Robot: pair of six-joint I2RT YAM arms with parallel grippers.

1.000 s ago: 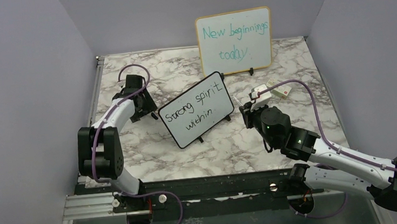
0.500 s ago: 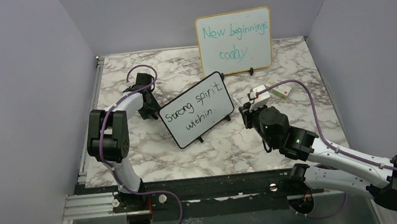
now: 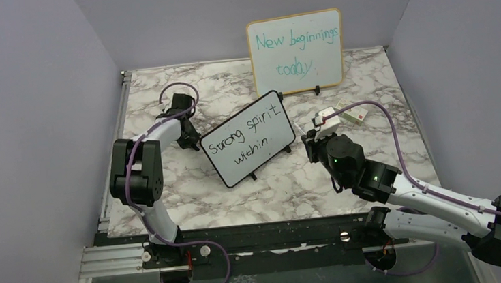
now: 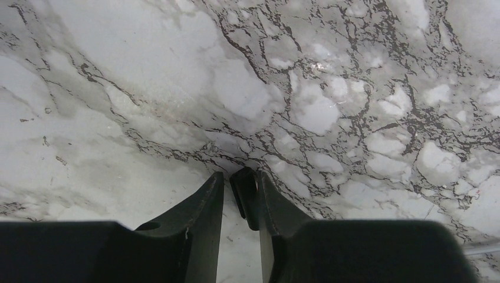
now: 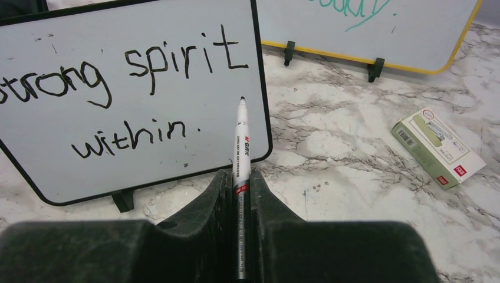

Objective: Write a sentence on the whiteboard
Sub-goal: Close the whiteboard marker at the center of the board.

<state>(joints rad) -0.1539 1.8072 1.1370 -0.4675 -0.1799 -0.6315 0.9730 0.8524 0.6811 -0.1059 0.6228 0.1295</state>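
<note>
The jaws of the right arm are clamping a slim white marker pen by its barrel, its black tip pointing away towards the far left. The tip is lying over the right edge of the small rectangular whiteboard with a thin black frame; whether it is touching the board cannot be told. That whiteboard is standing tilted on small black feet in the middle of the grey-veined marble worktop, bearing the black handwriting "Strong spirit within."

The jaws of the left arm are standing with only a narrow gap and the small black pen cap between them, low over the marble just beside the whiteboard's left end.

A larger wood-framed board with teal writing is standing at the far edge. A small green and white carton is lying to the right.
</note>
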